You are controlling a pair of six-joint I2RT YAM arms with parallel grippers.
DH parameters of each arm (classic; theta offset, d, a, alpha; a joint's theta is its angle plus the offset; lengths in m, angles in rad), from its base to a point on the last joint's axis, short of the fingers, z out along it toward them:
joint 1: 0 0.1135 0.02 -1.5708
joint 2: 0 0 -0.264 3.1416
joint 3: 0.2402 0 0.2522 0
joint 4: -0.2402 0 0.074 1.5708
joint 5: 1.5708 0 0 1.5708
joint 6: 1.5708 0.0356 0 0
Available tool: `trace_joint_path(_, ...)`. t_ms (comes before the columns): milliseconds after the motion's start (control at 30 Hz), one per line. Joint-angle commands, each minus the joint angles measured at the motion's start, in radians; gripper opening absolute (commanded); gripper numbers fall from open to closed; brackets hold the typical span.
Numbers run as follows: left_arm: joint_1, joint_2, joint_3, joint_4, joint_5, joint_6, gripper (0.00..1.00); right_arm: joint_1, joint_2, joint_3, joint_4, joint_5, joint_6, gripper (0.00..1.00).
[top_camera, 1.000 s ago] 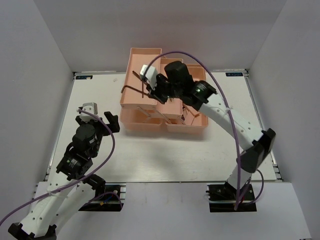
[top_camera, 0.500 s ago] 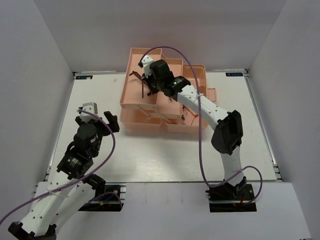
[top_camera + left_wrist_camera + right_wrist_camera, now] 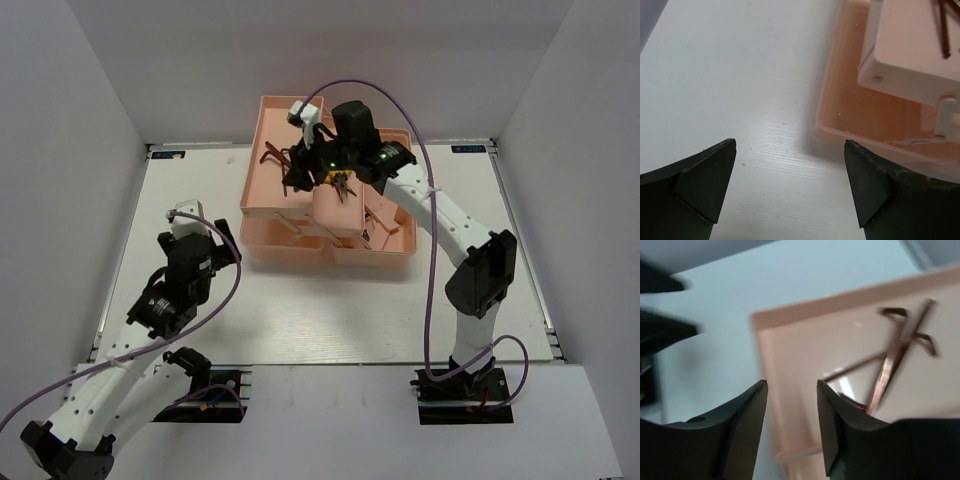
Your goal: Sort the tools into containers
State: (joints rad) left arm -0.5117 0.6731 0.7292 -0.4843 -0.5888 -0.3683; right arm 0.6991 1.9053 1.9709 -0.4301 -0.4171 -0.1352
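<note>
The salmon-pink toolbox (image 3: 270,240) stands open mid-table with its tiered trays fanned out. Dark brown hex keys (image 3: 272,157) lie crossed in the upper left tray (image 3: 262,195); the right wrist view shows them, hex keys (image 3: 890,360), on the tray floor (image 3: 805,355). My right gripper (image 3: 298,170) hovers over that tray, open (image 3: 790,390), with nothing between its fingers. My left gripper (image 3: 218,238) hangs wide open (image 3: 790,150) above bare table, just left of the toolbox's front corner (image 3: 880,100). Several hex keys show in the raised tray.
White walls close in the table on three sides. The right arm stretches across the toolbox's middle trays and hides part of them. Bare table (image 3: 330,310) lies between the toolbox and the arm bases.
My right gripper carried a hex key over the upper left tray and opened; the key now lies in the tray. The left arm turned slightly toward the toolbox.
</note>
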Motion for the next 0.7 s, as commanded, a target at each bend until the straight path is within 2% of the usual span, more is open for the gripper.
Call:
trace_joint_path(0, 0.004, 0.04, 0.045, -0.074, -0.063, -0.052, 0.99, -0.01, -0.052, 0.02, -0.158, -0.638, -0.339, 0.49)
trace_joint_path(67, 0.004, 0.049, 0.045, -0.074, -0.063, -0.052, 0.99, 0.016, -0.061, -0.02, -0.298, -0.708, -0.427, 0.42)
trace_joint_path(100, 0.004, 0.049, 0.045, -0.074, -0.063, -0.052, 0.99, 0.026, -0.066, -0.036, -0.347, -0.692, -0.563, 0.33)
trace_joint_path(133, 0.004, 0.049, 0.045, -0.074, -0.063, -0.052, 0.99, 0.052, -0.071, -0.062, -0.414, -0.655, -0.634, 0.3)
trace_joint_path(167, 0.004, 0.037, 0.045, -0.074, -0.063, -0.052, 0.99, 0.069, -0.074, -0.078, -0.427, -0.493, -0.668, 0.27)
trace_joint_path(233, 0.004, 0.026, 0.045, -0.074, -0.063, -0.052, 0.99, 0.131, -0.084, -0.16, -0.397, -0.355, -0.734, 0.27)
trace_joint_path(267, 0.004, 0.016, 0.045, -0.074, -0.063, -0.052, 0.99, 0.143, -0.094, -0.205, -0.378, -0.313, -0.718, 0.27)
trace_joint_path(300, 0.004, 0.007, 0.045, -0.074, -0.063, -0.052, 0.99, 0.186, -0.104, -0.224, -0.339, -0.204, -0.706, 0.31)
trace_joint_path(367, 0.004, 0.006, 0.045, -0.065, -0.063, -0.052, 0.99, 0.217, -0.117, -0.294, -0.239, -0.129, -0.664, 0.39)
trace_joint_path(400, 0.004, 0.006, 0.045, -0.065, -0.063, -0.052, 0.99, 0.265, -0.12, -0.309, -0.213, -0.003, -0.647, 0.47)
trace_joint_path(433, 0.004, -0.004, 0.045, -0.065, -0.063, -0.052, 0.99, 0.283, -0.12, -0.319, -0.185, 0.048, -0.597, 0.53)
trace_joint_path(467, 0.004, -0.004, 0.045, -0.065, -0.063, -0.052, 0.99, 0.31, -0.118, -0.364, -0.086, 0.098, -0.586, 0.59)
trace_joint_path(500, 0.004, -0.004, 0.045, -0.065, -0.074, -0.052, 0.99, 0.339, -0.105, -0.374, -0.058, 0.239, -0.578, 0.63)
trace_joint_path(567, 0.004, -0.023, 0.045, -0.074, -0.074, -0.061, 0.99, 0.367, -0.089, -0.403, 0.029, 0.367, -0.544, 0.67)
trace_joint_path(667, 0.004, -0.032, 0.045, -0.083, -0.097, -0.07, 0.99, 0.401, -0.057, -0.414, 0.114, 0.509, -0.531, 0.67)
